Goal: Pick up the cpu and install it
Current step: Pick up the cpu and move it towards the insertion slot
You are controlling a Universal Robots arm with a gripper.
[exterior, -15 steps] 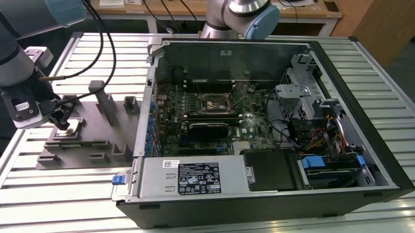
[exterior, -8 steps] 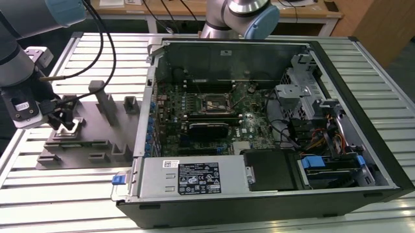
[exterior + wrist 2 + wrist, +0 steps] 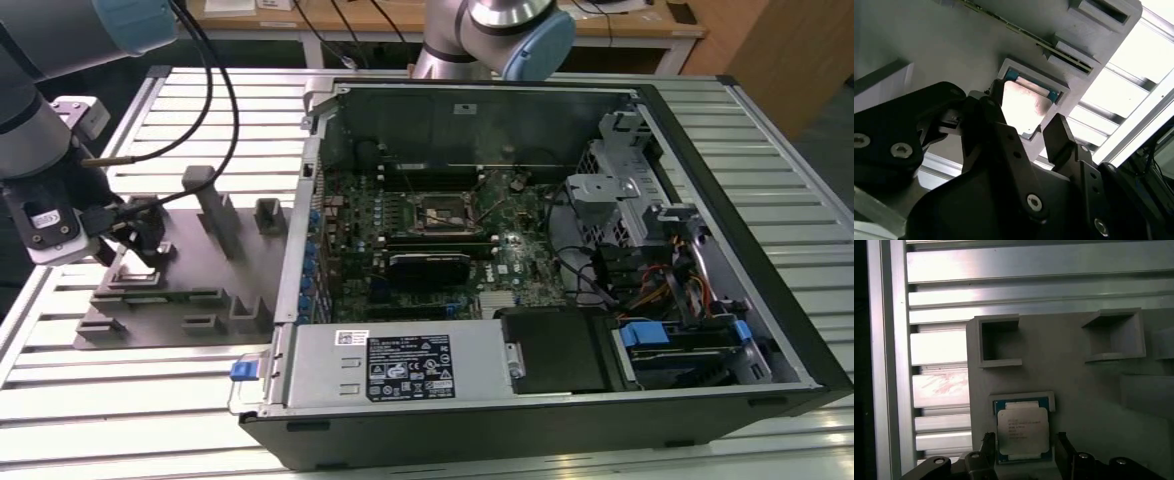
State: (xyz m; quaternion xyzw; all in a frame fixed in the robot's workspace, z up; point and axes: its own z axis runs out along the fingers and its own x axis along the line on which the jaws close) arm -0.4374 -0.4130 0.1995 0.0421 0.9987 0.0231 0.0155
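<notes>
My gripper (image 3: 1024, 437) hangs open, one finger on either side of the cpu (image 3: 1021, 422), which lies flat in its nest on the grey fixture plate (image 3: 1089, 390), so I judge a clean grasp needs both pads square and level on opposite edges.
</notes>
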